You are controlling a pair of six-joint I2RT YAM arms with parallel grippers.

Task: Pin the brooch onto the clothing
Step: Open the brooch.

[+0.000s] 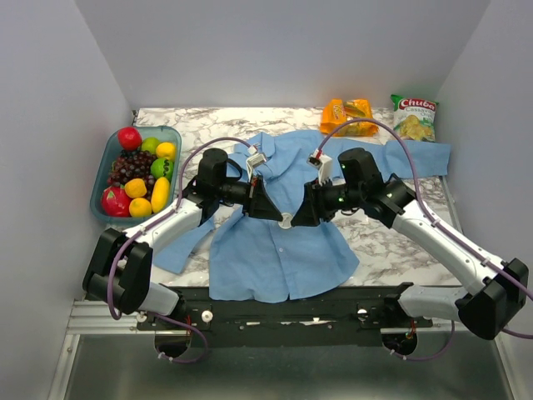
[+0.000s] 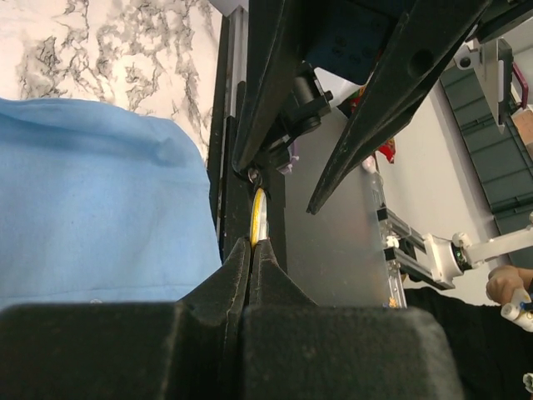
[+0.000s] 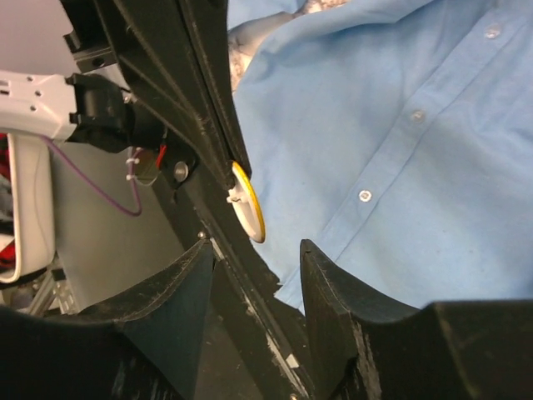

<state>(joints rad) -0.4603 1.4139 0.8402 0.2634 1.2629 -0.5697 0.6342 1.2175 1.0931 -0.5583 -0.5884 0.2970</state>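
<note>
2 left fingers [image 2: 235, 283] pinch brooch [image 2: 259, 218] — over shirt [image 2: 100, 208]

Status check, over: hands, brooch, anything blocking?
Left hand shut on small round yellow-rimmed brooch. Right hand open, facing it. Both above light blue buttoned shirt. Path clear.

We read this as robotics lab test booth. Plain white walls [image 1: 50, 125] box in marble-pattern table [image 1: 379, 254]. Two robot arms [image 1: 166, 225] bolted to black bar [image 1: 283, 312] on aluminium rail [image 1: 92, 321]. Staged props: shirt [image 1: 275, 250], fruit tray [image 1: 100, 171], snack bags [image 1: 414, 117]. In left wrist view we glimpse person's hand [image 2: 504, 283] outside booth.
</note>
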